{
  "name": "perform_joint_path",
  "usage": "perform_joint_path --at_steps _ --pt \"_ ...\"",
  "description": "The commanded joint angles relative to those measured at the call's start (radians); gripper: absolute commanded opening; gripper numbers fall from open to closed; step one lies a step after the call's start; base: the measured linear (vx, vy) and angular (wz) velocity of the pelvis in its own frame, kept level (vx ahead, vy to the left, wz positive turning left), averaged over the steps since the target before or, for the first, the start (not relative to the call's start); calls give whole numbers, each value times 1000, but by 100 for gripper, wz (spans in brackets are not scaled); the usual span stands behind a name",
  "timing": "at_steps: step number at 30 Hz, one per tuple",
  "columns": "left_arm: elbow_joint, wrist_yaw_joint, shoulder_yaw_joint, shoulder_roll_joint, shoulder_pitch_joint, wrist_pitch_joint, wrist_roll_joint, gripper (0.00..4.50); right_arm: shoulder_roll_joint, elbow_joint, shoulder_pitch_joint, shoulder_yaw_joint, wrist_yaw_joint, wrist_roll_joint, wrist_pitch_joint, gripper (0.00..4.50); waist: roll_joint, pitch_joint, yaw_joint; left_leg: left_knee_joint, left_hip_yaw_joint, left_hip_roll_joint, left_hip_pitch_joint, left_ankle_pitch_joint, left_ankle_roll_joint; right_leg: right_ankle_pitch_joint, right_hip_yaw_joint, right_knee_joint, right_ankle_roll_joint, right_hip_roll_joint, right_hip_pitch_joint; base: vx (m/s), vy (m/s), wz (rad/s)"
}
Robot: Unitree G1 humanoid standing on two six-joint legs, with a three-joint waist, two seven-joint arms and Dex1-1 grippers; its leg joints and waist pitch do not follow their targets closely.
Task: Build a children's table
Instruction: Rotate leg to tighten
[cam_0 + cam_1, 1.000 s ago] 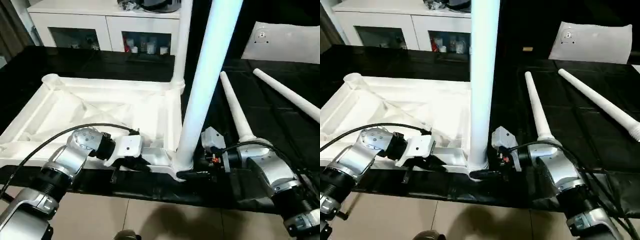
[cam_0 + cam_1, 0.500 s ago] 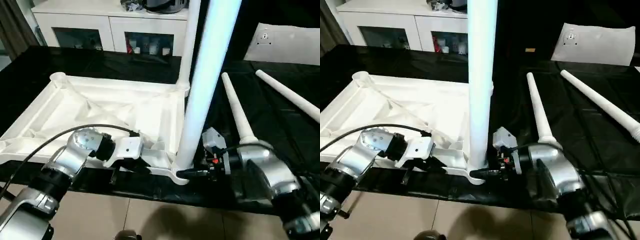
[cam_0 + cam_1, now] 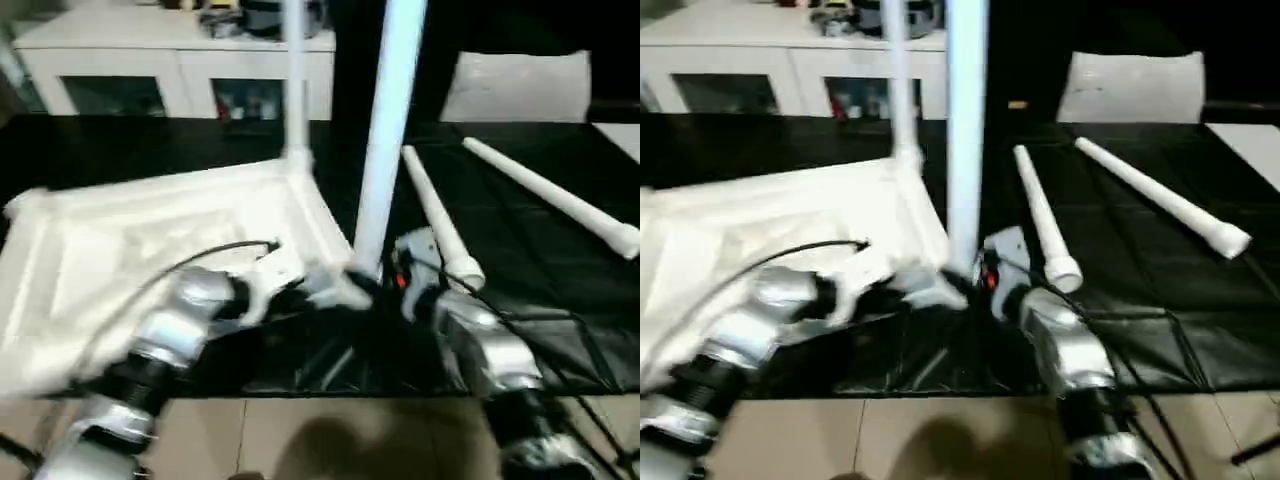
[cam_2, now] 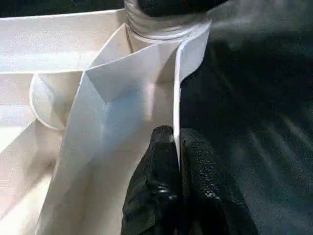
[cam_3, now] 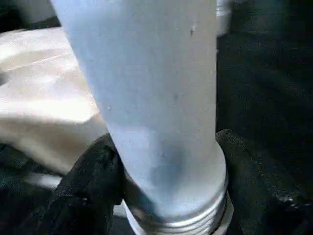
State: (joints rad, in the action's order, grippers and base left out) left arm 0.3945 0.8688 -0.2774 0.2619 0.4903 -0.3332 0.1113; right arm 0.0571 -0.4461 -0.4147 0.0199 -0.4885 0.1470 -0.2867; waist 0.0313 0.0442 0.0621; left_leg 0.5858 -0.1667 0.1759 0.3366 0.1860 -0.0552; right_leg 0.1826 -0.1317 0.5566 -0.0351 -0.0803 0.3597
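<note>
The children's table lies upside down, its white ribbed top point(image 3: 150, 230) on the black work table. One leg point(image 3: 293, 80) stands in the far right corner socket. A second leg point(image 3: 385, 130) stands upright in the near right corner. My right gripper point(image 5: 168, 161) grips the base of that leg point(image 5: 146, 88), one black finger point(image 5: 88, 186) pressed on each side just above the thread. My left gripper point(image 4: 176, 142) is shut on the top's thin rim wall point(image 4: 178, 88), close to the same corner. Two loose legs point(image 3: 435, 220) point(image 3: 545, 195) lie on the black cover to the right.
A white cabinet point(image 3: 170, 70) with glass doors stands behind the work table. A white sheet point(image 3: 515, 85) lies at the back right. The work table's front edge runs just below both grippers, with tiled floor point(image 3: 300, 440) beyond it.
The view has shifted. The table top has swung round under my grippers, its near right corner now farther from the front edge. My right jaws have closed in on the upright leg.
</note>
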Motion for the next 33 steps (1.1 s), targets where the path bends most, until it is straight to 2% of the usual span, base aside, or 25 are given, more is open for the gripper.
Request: perform_joint_path --at_steps 1,2,4,6,8,11,14,16,17,18,20,21,22,23,25,26,28,29,31,33 --pt "-57 -163 22 -91 43 -33 -7 0 -107 -39 -4 81 -9 34 -57 272 -3 -36 -8 -87 47 54 -23 541 -27 615 38 -107 -16 -98 -9 0 0 0" --pt "-67 -188 26 -111 46 -51 -2 0 -118 -48 -12 75 7 33 -51 272 -4 -37 -8 -84 44 49 -20 513 -18 618 40 -108 -17 -102 -9 0 0 0" --pt "-86 -217 30 -136 44 -77 4 0 -126 -56 -16 75 31 15 -17 328 -7 -42 -5 -87 41 52 -12 462 -7 577 49 -100 -26 -104 -11 0 0 0" --pt "-101 -223 17 -136 43 -80 25 0 -136 -66 -18 52 45 19 -1 342 -8 -49 1 -90 38 57 -3 398 7 484 63 -86 -54 -103 -12 0 0 0" --pt "-113 -222 8 -128 38 -87 38 0 -137 -69 -18 42 58 12 9 363 -7 -56 4 -92 37 63 16 291 21 296 73 -57 -111 -99 -20 0 0 0" --pt "-120 -200 2 -96 28 -81 40 0 -117 -47 0 34 44 10 30 388 -9 -62 6 -81 26 58 17 231 47 214 79 -46 -160 -99 -19 0 0 0" --pt "-124 -158 -1 -55 15 -59 33 0 -78 -1 29 29 -1 22 60 424 -12 -65 14 -71 20 54 27 150 80 145 80 -36 -179 -100 -24 0 0 0" --pt "-128 -109 -4 -18 2 -29 27 0 -35 41 55 26 -60 35 88 434 -6 -68 19 -66 20 54 30 117 97 100 79 -28 -185 -98 -24 0 0 0" --pt "-131 -86 -5 -1 -4 -14 22 0 -16 60 66 22 -87 39 98 445 -7 -74 23 -60 19 54 32 80 109 48 79 -19 -193 -96 -26 0 0 0" --pt "-130 -57 -5 18 -10 3 14 0 14 82 78 18 -127 45 110 445 -5 -74 23 -59 19 55 34 66 115 22 79 -15 -199 -94 -25 0 0 0" --pt "-127 -7 -9 52 -18 35 1 0 62 107 90 12 -184 52 126 445 -4 -67 25 -61 16 57 30 112 120 62 77 -25 -201 -92 -22 0 0 0" --pt "-127 -7 -9 52 -18 35 1 0 62 107 90 12 -184 52 126 445 -4 -67 25 -61 16 57 30 112 120 62 77 -25 -201 -92 -22 0 0 0" --pt "-118 44 -19 86 -23 80 -11 0 111 127 97 11 -243 56 139 445 0 -64 28 -64 16 58 27 154 102 133 76 -32 -195 -91 -20 0 0 0" --pt "-112 77 -24 102 -25 102 -23 0 141 136 99 13 -280 58 142 445 -3 -62 30 -66 16 59 25 177 90 173 76 -35 -183 -90 -19 0 0 0" --pt "-101 118 -33 123 -26 143 -33 0 181 142 100 22 -325 55 150 445 -2 -61 33 -67 16 60 23 192 80 199 78 -38 -175 -89 -18 0 0 0" --pt "-85 169 -42 145 -25 195 -43 0 235 145 98 41 -387 43 161 445 -1 -59 37 -67 16 60 20 210 72 228 77 -43 -160 -88 -14 0 0 0" --pt "-81 181 -43 149 -24 203 -47 0 247 146 98 45 -404 44 162 445 0 -58 39 -70 16 63 19 222 66 239 79 -41 -158 -89 -13 0 0 0" --pt "-67 237 -47 166 -22 238 -68 0 294 155 98 64 -479 45 170 445 5 -57 43 -70 17 62 17 242 61 257 76 -44 -159 -89 -12 0 0 0" --pt "-51 299 -55 181 -12 261 -87 0 336 161 88 89 -570 52 172 445 -1 -59 51 -69 15 63 19 242 63 252 77 -42 -160 -90 -15 0 0 0" --pt "-42 321 -63 191 -7 276 -87 0 353 153 79 105 -597 39 193 445 2 -61 57 -68 15 66 19 225 64 233 78 -38 -166 -92 -14 0 0 0"
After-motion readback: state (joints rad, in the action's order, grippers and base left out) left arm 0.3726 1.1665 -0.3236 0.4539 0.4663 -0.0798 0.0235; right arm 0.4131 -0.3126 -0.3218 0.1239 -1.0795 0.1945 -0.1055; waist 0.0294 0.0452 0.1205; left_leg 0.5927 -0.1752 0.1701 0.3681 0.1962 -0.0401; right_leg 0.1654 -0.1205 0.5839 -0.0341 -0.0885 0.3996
